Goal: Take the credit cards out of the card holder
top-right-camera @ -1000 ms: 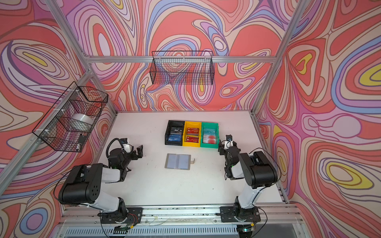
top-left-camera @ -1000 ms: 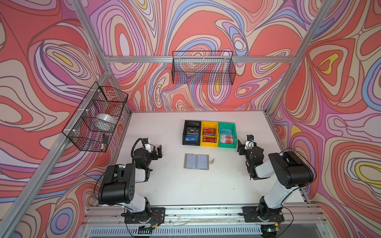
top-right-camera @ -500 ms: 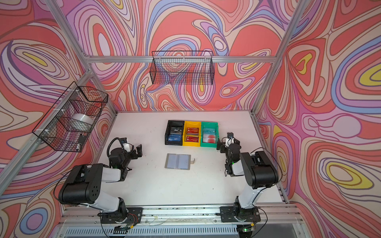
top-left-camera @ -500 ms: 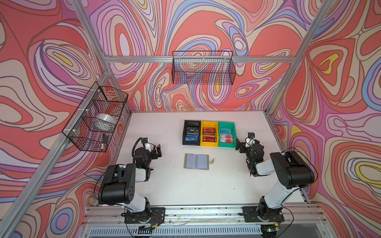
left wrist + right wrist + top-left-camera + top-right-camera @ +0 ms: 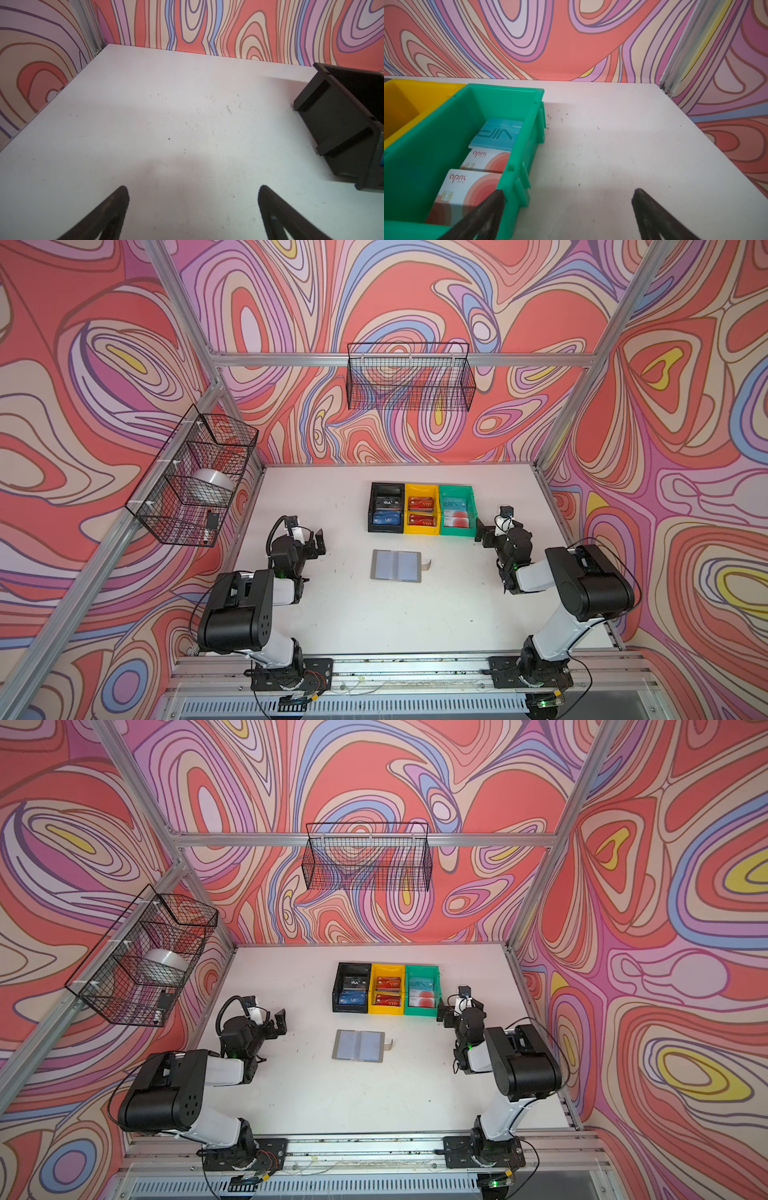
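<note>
The right gripper (image 5: 569, 194) stands with its jaws wide apart and nothing between them, low over the white table (image 5: 612, 145), just beside the green bin (image 5: 500, 89). In the wrist view one finger overlaps that bin's side wall. In the green bin lie a light blue VIP card (image 5: 497, 134) and two white cards with red circles (image 5: 467, 191), marked "april".

The left gripper (image 5: 192, 188) is equally wide and holds nothing, over bare table near the black bin (image 5: 332, 116).

In both top views the card holder (image 5: 396, 565) (image 5: 359, 1046) lies open and flat mid-table, between the two arms and in front of the row of bins, touched by neither gripper. It is grey and book-like, with two pages of clear, pale bluish sleeves and a small curved strap tab (image 5: 426, 565) at its right edge.

Red VIP cards (image 5: 422, 512) lie in the yellow bin (image 5: 422, 488). A dark blue card (image 5: 386, 519) and a black card (image 5: 387, 502) lie in the black bin.
</note>
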`<state>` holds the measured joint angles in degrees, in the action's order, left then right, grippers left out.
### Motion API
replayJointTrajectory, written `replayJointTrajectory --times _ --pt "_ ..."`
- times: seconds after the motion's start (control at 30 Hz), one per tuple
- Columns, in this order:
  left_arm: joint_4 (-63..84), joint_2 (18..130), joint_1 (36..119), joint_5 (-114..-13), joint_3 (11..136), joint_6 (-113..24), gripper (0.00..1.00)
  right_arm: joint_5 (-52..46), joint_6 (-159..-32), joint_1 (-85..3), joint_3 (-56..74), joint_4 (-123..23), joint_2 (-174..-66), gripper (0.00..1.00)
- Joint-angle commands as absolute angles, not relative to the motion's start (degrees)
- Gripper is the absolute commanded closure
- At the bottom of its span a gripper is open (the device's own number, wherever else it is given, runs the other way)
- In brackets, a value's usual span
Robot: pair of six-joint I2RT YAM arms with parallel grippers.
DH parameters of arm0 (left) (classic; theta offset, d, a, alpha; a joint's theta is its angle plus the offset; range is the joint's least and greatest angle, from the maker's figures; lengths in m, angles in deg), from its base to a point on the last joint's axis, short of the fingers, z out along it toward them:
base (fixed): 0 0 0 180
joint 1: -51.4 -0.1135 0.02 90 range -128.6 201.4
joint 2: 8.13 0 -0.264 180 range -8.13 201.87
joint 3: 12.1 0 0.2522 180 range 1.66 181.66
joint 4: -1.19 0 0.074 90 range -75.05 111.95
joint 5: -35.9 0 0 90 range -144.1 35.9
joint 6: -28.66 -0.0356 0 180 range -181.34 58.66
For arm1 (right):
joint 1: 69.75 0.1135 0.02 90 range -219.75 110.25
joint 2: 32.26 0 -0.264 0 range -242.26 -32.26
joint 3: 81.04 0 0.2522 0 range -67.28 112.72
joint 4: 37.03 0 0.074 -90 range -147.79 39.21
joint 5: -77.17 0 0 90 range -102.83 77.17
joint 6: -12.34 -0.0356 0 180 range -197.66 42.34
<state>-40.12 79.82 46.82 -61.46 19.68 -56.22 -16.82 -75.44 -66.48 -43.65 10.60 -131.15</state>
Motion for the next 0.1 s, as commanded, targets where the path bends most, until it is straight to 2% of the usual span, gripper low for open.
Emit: replayJointTrajectory --times 0.0,0.07 --pt "-40.0 79.7 47.1 -60.7 20.7 -57.1 0.0 -16.5 -75.8 -67.0 -43.0 9.0 -130.4 0.02" --pt "-40.0 79.8 47.1 -60.6 20.7 -57.1 0.0 -16.7 -75.6 -67.0 -43.5 9.8 -130.4 0.02"
